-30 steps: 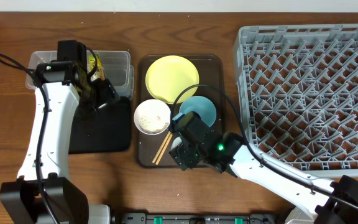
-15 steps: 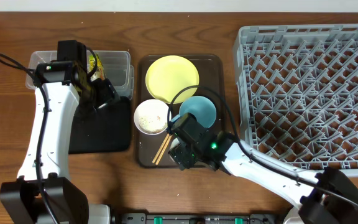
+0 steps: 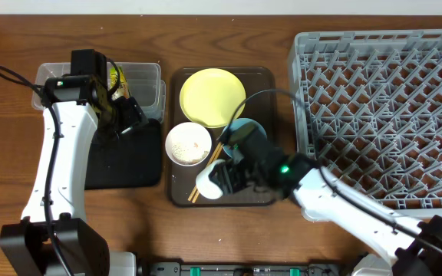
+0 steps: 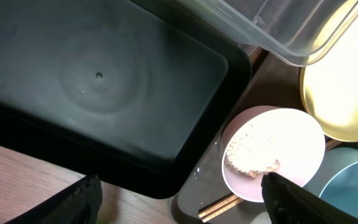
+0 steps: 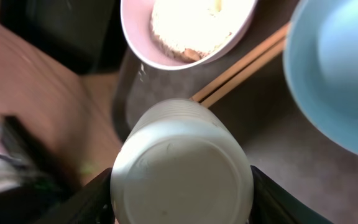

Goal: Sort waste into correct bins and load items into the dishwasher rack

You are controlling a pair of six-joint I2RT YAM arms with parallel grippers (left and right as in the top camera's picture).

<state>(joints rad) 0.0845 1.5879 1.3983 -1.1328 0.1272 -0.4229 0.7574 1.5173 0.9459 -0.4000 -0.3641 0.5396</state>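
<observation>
Over the near-left corner of the brown serving tray (image 3: 259,80), the right gripper (image 5: 182,199) clamps the small white cup (image 5: 182,165) across its body, one finger on each side, with the cup's base turned toward the wrist camera. Beneath it lie the chopsticks (image 5: 241,65), beside the whitish-pink bowl (image 4: 297,140) with its rice crumbs (image 4: 248,154) and the light blue bowl (image 5: 334,74).

The step in hand looks like carrying the cup to the dishwasher rack (image 3: 382,115), right next to the tray on the right. To do it well, raise the cup straight up until it clears the bowls and chopsticks, then swing right. Grip firmly, since the round wall could roll between the fingers. Set it mouth down between pegs and release only once it rests.

The left gripper (image 4: 179,202) hangs wide and empty over the black tray (image 4: 98,93), near the pink bowl, and should leave the right arm's path free.
</observation>
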